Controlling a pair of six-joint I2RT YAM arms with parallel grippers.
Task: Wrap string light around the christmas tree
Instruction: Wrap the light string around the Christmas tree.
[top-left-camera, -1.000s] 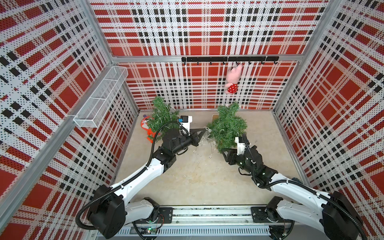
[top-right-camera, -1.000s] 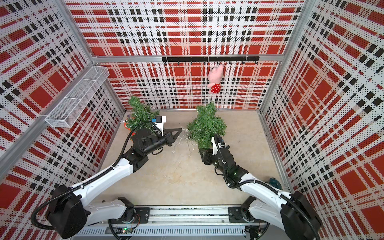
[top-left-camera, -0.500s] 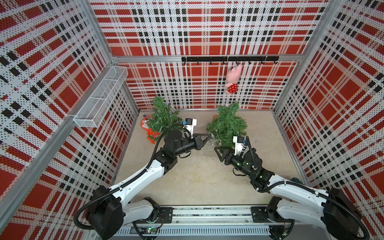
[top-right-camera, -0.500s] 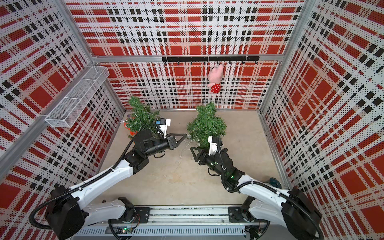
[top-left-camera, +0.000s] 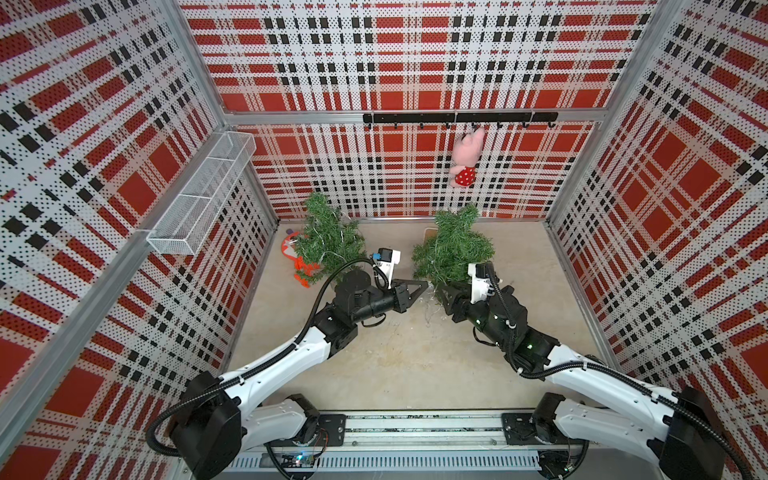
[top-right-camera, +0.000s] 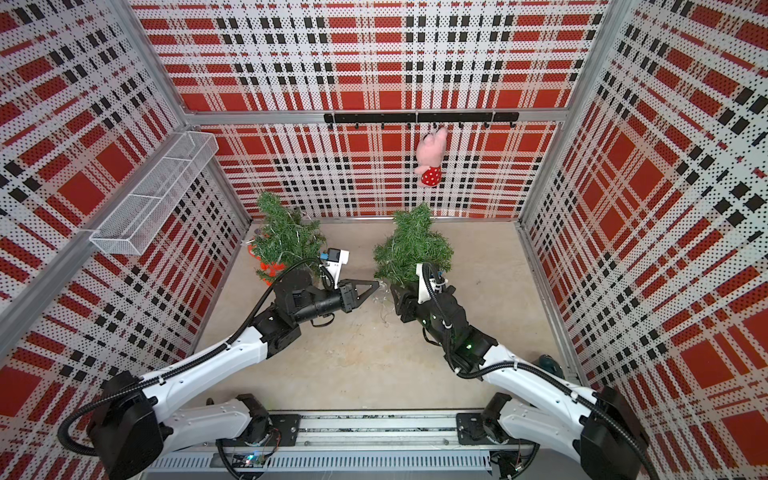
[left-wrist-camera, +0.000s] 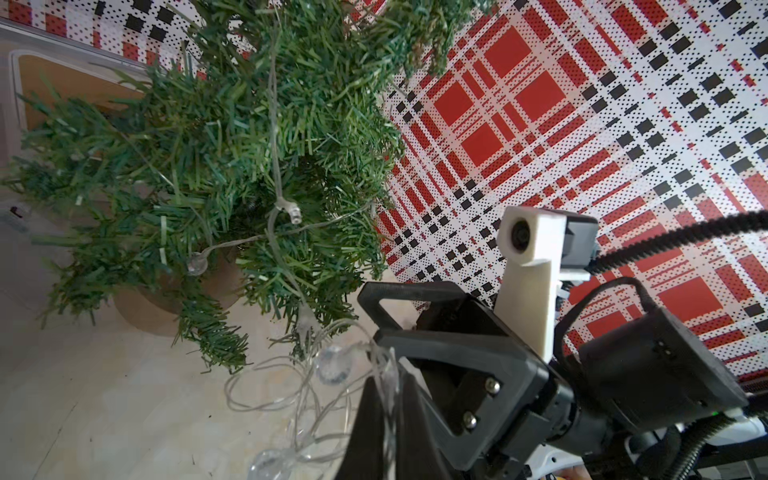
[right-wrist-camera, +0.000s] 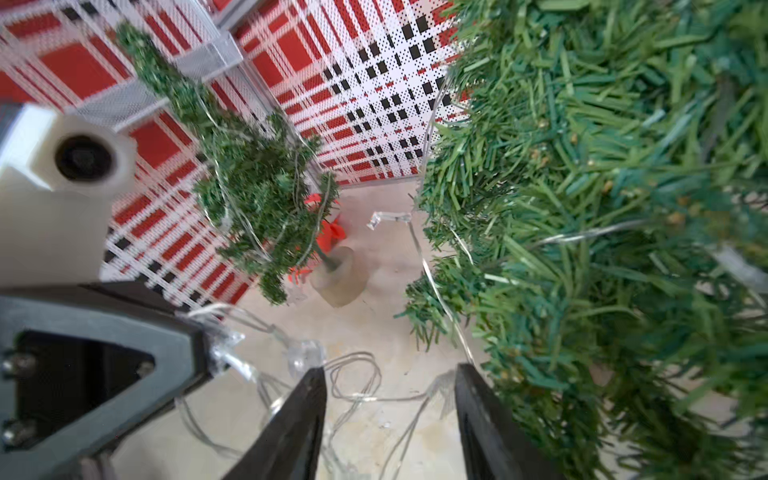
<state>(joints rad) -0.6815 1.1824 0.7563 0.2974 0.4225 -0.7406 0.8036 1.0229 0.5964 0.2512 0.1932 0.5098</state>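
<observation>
Jaws of the left gripper (left-wrist-camera: 390, 382) pinch the clear-wired string light (left-wrist-camera: 332, 368), partly draped on the green artificial christmas tree (left-wrist-camera: 232, 145); the right gripper (right-wrist-camera: 390, 374) gapes empty beside it. Mid-wrap, I judge; next, hand the slack across

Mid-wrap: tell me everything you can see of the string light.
The string light is a thin clear wire with small clear bulbs. One run drapes through the branches of the christmas tree; the rest hangs in loose loops from the left gripper in front of the tree. The left gripper is shut on a strand; the right gripper stands open by the loops.
</observation>
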